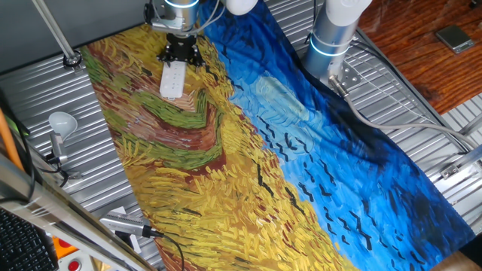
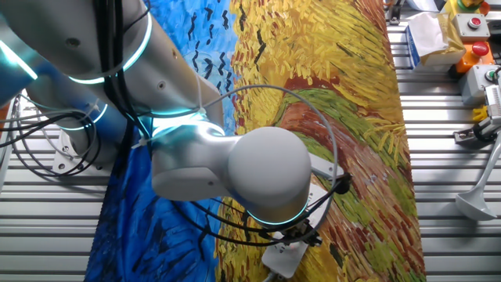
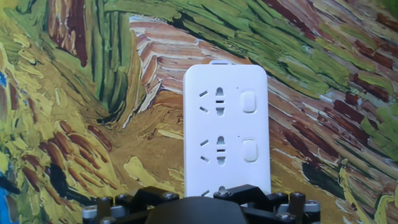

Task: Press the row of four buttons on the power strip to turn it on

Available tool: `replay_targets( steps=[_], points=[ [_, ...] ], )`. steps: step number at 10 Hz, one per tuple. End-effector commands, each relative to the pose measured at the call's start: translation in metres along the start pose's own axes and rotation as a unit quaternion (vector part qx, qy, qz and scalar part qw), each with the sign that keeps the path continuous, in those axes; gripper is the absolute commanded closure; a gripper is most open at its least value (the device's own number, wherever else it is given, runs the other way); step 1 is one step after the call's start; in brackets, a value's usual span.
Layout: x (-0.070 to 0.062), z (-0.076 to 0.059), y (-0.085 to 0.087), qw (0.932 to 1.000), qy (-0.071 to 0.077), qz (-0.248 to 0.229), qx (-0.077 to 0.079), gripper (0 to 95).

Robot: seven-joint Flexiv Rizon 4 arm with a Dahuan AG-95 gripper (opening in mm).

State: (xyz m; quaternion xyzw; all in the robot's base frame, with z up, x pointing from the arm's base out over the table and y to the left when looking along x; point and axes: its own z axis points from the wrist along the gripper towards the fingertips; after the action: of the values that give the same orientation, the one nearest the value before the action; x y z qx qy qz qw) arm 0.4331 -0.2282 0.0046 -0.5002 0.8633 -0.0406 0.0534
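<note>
The hand (image 1: 179, 51) is hovering over the near end of the power strip (image 3: 226, 130), whose long axis is running straight ahead of it on the painted cloth (image 1: 226, 173). The buttons (image 3: 249, 102) are sitting along the strip's right edge, so pressing probably needs a slight rightward shift. Whether the hand is clenched or released, I cannot tell.

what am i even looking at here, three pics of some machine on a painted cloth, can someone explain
It is one robot arm working at a table covered with a painted cloth. Two pictures come from fixed cameras on different sides of the table; the third comes from a camera on the arm's hand, looking down along its fingers. The black end effector sits over one end of a white power strip lying flat on the cloth. Two of its buttons show beside the sockets. A ladle lies off the cloth. Nothing is held, as far as can be seen.
</note>
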Motion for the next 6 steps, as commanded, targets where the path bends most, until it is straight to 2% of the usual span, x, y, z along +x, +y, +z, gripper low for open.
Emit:
replay_targets(
  steps=[1,4,6],
  points=[
    [0.001,0.006,0.001,1.0,0.005,0.0,0.001,0.0],
    [0.001,-0.003,0.001,0.9999,0.013,-0.003,-0.004,0.0],
    [0.0,-0.018,0.002,0.9997,0.021,-0.006,-0.01,0.0]
  ],
)
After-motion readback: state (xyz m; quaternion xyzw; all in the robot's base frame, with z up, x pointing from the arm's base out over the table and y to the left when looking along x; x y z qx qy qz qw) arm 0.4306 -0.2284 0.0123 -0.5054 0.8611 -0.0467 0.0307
